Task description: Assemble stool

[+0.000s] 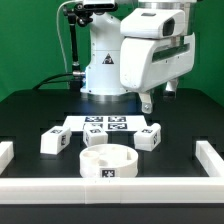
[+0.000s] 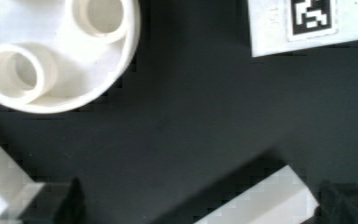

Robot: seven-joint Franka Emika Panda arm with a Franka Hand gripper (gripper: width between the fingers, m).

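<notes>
The round white seat disc (image 1: pixel 108 163) lies near the front rail, sockets up, and also shows in the wrist view (image 2: pixel 51 50). Three chunky white tagged legs lie on the black table: one at the exterior view's left (image 1: pixel 55 141), one in the middle (image 1: pixel 97 139) and one at the right (image 1: pixel 148 136). A white tagged piece (image 2: pixel 309 25) in the wrist view looks like a leg. My gripper (image 1: pixel 147 100) hangs above the table between the right leg and the right rail, well clear of it. In the wrist view it (image 2: pixel 197 205) is open and empty, with dark fingertips (image 2: pixel 51 200) far apart.
The marker board (image 1: pixel 105 125) lies flat behind the legs, in front of the robot base (image 1: pixel 100 65). White border rails run along the front (image 1: pixel 110 190), left (image 1: pixel 6 152) and right (image 1: pixel 210 155); a piece of rail (image 2: pixel 274 190) shows under the gripper in the wrist view.
</notes>
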